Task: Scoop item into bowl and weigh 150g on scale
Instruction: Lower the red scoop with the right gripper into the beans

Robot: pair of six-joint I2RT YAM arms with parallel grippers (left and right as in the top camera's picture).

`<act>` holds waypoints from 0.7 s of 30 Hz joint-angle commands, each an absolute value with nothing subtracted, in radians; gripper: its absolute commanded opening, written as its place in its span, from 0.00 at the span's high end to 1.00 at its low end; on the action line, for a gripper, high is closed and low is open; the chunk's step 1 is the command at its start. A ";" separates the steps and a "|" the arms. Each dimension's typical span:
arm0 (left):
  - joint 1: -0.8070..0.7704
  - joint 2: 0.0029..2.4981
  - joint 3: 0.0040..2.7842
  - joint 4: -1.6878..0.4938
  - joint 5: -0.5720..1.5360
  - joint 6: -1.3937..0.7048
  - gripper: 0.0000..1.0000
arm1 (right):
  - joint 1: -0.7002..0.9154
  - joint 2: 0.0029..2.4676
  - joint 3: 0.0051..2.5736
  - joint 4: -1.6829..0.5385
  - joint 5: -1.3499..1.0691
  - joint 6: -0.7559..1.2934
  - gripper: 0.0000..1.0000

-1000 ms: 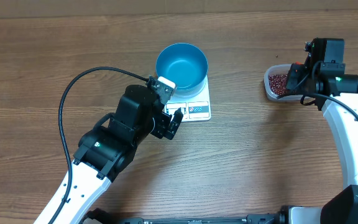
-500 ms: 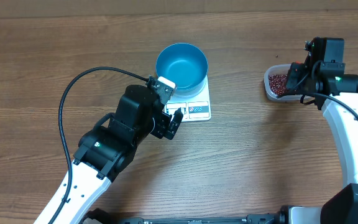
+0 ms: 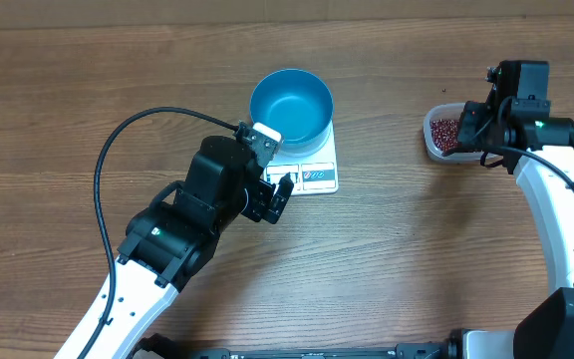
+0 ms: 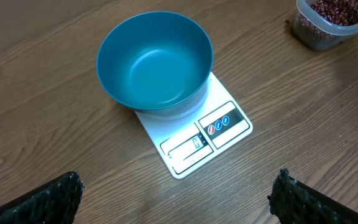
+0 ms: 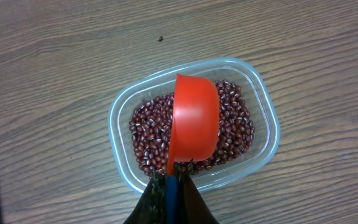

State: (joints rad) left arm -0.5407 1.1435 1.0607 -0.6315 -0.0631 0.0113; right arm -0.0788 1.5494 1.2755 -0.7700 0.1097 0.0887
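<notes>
Right wrist view, nearest first: the right gripper is seen closed tight on the thin blue handle of a red scoop. The scoop's cup is held over the beans in a clear plastic tub. The cup's outer side is turned to the camera, so whether anything has been taken up cannot be told.

The scooping step is judged to be in hand, with nothing delivered yet. The blue bowl is shown empty, seated on the white scale, well apart from the tub. Next, the cup would need to be dug in, levelled, and carried across to the bowl without being tilted.

The left gripper is held just in front of the scale, its jaws spread fully with nothing between them.

Everything is borne by a brown wood-grain table, and one dark speck is seen beyond the tub. Of the room, only a pale strip past the table's far edge is shown.
</notes>
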 commanded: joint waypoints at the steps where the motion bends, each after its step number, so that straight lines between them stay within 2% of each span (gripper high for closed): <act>1: -0.537 1.145 1.057 -0.631 -0.062 0.030 0.00 | -0.081 1.569 1.293 -0.760 0.123 0.049 0.96; 21: -0.537 1.145 1.057 -0.631 -0.062 0.030 0.00 | -0.081 1.662 1.268 -0.813 0.186 -0.039 0.96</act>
